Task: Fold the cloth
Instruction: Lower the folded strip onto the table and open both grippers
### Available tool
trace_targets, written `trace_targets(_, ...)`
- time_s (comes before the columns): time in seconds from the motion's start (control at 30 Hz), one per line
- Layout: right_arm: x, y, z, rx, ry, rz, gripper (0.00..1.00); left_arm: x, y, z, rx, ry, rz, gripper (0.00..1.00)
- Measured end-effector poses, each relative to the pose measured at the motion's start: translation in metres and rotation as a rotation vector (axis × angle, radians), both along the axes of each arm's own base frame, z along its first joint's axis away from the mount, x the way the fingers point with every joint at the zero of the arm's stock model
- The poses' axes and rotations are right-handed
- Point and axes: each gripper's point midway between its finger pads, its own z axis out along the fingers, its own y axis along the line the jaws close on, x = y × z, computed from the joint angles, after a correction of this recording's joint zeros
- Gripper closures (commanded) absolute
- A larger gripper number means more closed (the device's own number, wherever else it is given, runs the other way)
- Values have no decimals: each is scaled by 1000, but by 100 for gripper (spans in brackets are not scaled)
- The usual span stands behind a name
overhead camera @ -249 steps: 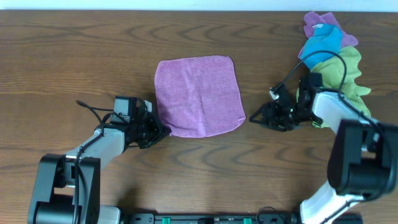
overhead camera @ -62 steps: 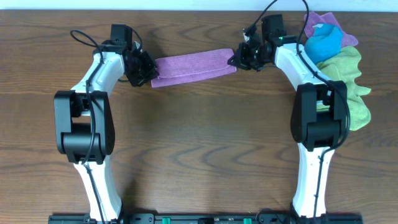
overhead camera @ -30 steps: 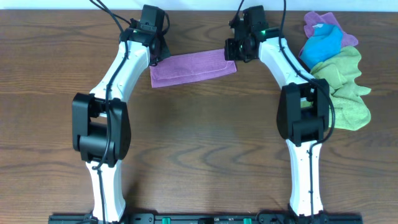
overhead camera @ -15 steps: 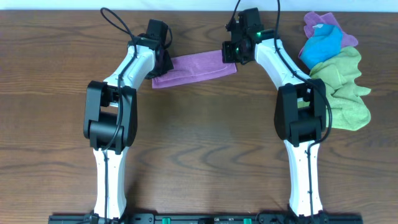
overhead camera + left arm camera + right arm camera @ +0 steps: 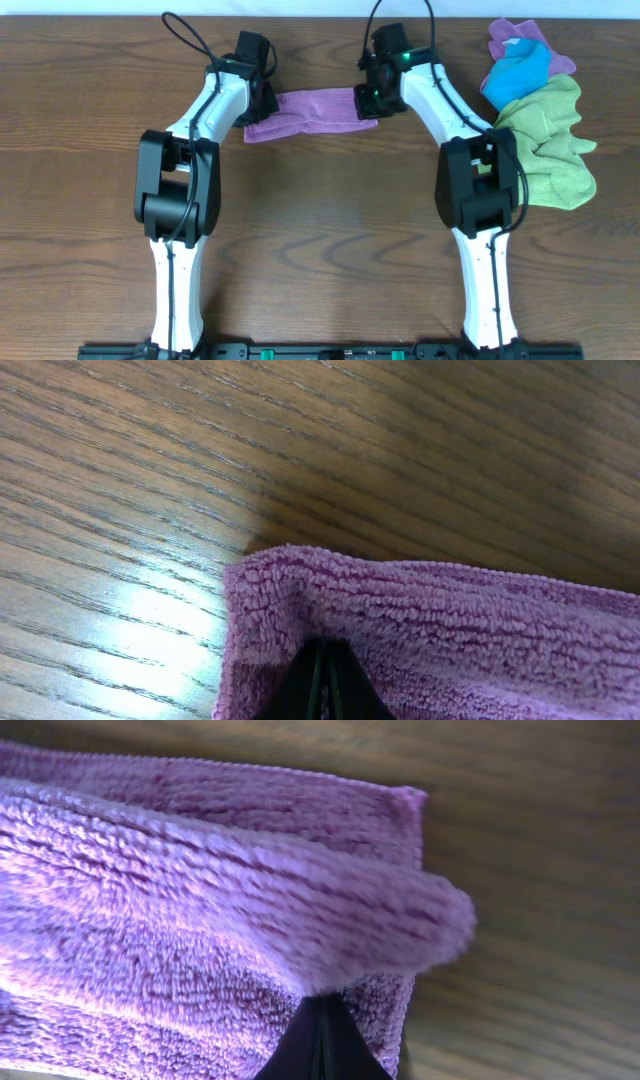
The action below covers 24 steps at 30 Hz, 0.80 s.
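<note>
The purple cloth [image 5: 308, 110] lies as a narrow folded strip near the far edge of the table. My left gripper [image 5: 262, 103] holds its left end and my right gripper [image 5: 364, 100] holds its right end. In the left wrist view the dark fingertips [image 5: 322, 682] are pressed together with the purple cloth [image 5: 440, 630] pinched between them. In the right wrist view the fingertips [image 5: 322, 1042] are likewise shut on the cloth [image 5: 200, 920], with a doubled layer bulging above them.
A pile of other cloths sits at the far right: a pink one [image 5: 520, 38], a blue one [image 5: 522, 70] and a green one [image 5: 555, 140]. Both arms stretch up the wooden table [image 5: 320, 250] from the near edge.
Both grippers carried the cloth's near edge up to the far edge, turning the flat square into a strip. In the last second the right gripper shifted slightly left, shortening the strip.
</note>
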Motion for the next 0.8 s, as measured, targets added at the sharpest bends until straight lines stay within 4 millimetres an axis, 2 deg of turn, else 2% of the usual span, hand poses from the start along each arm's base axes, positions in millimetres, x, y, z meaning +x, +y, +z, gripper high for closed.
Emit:
trace_targets(0.1, -14, 8, -1, -30, 31, 29, 99, -2, 0, 0, 7, 7, -16, 94)
trace_targets(0.17, -31, 14, -1, -55, 79, 54, 99, -5, 2, -1, 16, 21, -28, 94)
trace_targets(0.33, -52, 18, -2, -79, 145, 76, 99, -12, 11, -1, 62, 52, -34, 94)
trace_targets(0.53, -64, 9, -2, -90, 206, 67, 99, -20, 26, -2, 88, 94, -18, 94)
trace_targets(0.67, -65, 5, -2, -70, 219, 62, 98, -23, 31, -2, 95, 110, -14, 94)
trace_targets(0.7, -65, 5, -2, -59, 223, 60, 77, -23, 31, -2, 96, 110, -16, 94)
trace_targets(0.73, -65, 5, -2, -49, 228, 57, 69, -23, 31, -2, 96, 110, -17, 94)
trace_targets(0.77, -67, 7, 0, -25, 242, 61, 67, -23, 31, -2, 96, 110, -18, 94)
trace_targets(0.8, -70, 8, 2, -11, 252, 71, 57, -23, 31, -2, 96, 111, -20, 94)
